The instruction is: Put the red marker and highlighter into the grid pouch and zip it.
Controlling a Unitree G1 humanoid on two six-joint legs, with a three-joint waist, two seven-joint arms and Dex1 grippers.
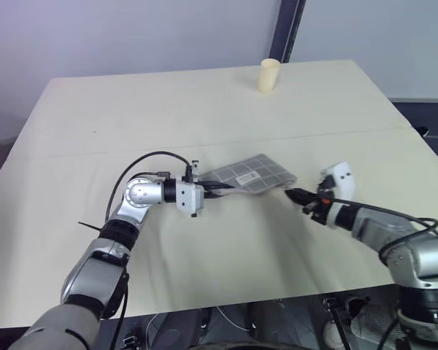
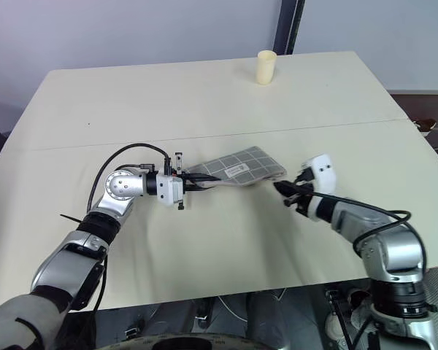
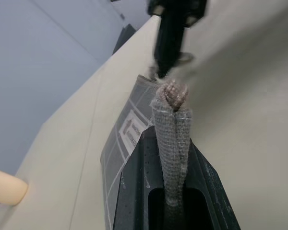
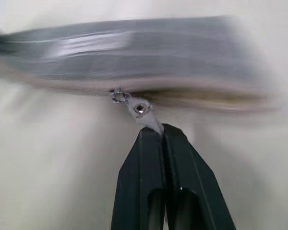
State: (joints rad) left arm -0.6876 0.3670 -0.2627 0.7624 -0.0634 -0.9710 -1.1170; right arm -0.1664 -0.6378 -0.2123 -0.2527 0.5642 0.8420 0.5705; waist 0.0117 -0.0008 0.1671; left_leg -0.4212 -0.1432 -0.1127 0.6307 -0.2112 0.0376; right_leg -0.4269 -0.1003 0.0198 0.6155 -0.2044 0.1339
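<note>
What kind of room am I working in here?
Probably a lab or test room: one large cream table against a plain pale wall, with just the grid pouch above it and a cream cup on it, with loose cables underneath.

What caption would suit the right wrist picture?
Right gripper shut on the zipper pull of the grid pouch above the table.

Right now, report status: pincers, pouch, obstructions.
Left pincer shut on grid pouch end. Right pincer shut on zipper pull. Cream cup far off, nothing in the way.
</note>
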